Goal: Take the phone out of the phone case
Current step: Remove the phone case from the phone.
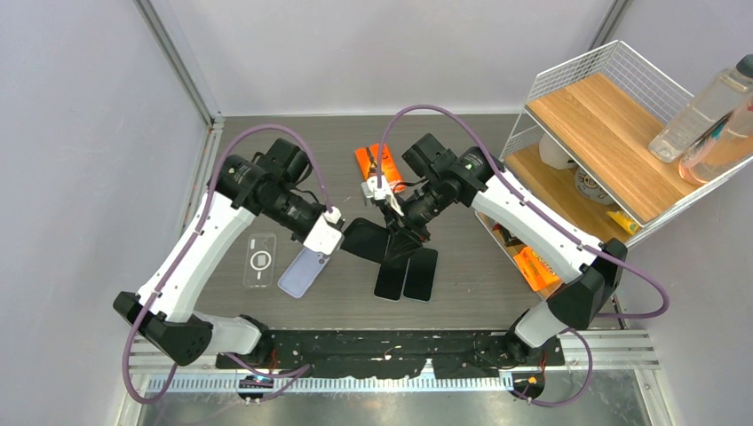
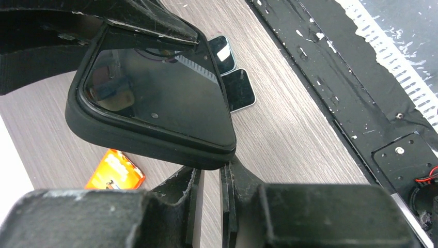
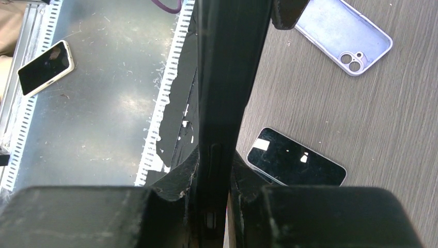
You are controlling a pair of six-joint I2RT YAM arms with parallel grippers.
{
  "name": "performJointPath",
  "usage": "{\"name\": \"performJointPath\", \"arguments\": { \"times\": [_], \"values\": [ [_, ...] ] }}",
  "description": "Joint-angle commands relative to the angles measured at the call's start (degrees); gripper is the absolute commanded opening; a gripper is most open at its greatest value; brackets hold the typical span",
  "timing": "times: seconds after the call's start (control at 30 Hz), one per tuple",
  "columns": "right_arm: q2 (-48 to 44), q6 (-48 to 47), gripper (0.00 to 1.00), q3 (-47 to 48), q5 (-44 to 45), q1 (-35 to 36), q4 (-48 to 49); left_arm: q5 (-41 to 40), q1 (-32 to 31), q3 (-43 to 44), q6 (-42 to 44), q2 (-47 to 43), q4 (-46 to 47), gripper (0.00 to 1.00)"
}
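Observation:
A black phone in a black case hangs above the table between my two grippers. My right gripper is shut on it. In the right wrist view the cased phone stands edge-on between the fingers, and my gripper clamps its two faces. In the left wrist view the screen faces the camera. Its lower corner rests on the fingertips of my left gripper. Those jaws stand a narrow gap apart with nothing between them. In the top view my left gripper is at the phone's left end.
Two bare black phones lie side by side below the grippers. A lavender case and a clear case lie to the left. Orange packets lie at the back and right. A wire shelf stands at the right.

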Motion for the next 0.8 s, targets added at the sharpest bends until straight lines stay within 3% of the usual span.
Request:
{"name": "performJointPath", "arguments": {
  "times": [0.0, 0.23, 0.37, 0.5, 0.6, 0.7, 0.77],
  "values": [
    [0.17, -0.40, 0.05, 0.78, -5.23, 2.86, 1.42, 2.46, -0.88, 0.89, 0.31, 0.22, 12.17, 0.00],
    [-1.53, 0.84, 0.05, -0.34, -3.45, 2.00, 2.93, -4.88, 0.00, -4.04, -5.51, -1.85, 13.33, 0.01],
    [-2.71, 2.48, 0.05, -0.50, -2.01, 0.83, 4.24, -5.50, 3.00, -8.93, -6.97, -4.81, 13.30, 0.22],
    [-3.93, 5.15, 0.05, -1.08, 2.60, 0.57, 7.02, -3.36, 6.15, -11.64, -8.98, -8.04, 11.32, 0.55],
    [-4.11, 7.14, 0.05, -1.03, 6.29, 0.48, 9.26, -2.46, 8.41, -11.63, -13.25, -10.39, 10.73, 0.68],
    [-4.41, 9.33, 0.05, -0.98, 10.19, 0.46, 11.53, 0.05, 10.48, -9.88, -18.88, -12.22, 9.89, 0.74],
    [-4.69, 10.01, 0.05, -0.86, 12.03, 0.48, 12.36, 2.02, 10.69, -9.88, -27.46, -13.66, 13.28, 0.82]
  ]
}}
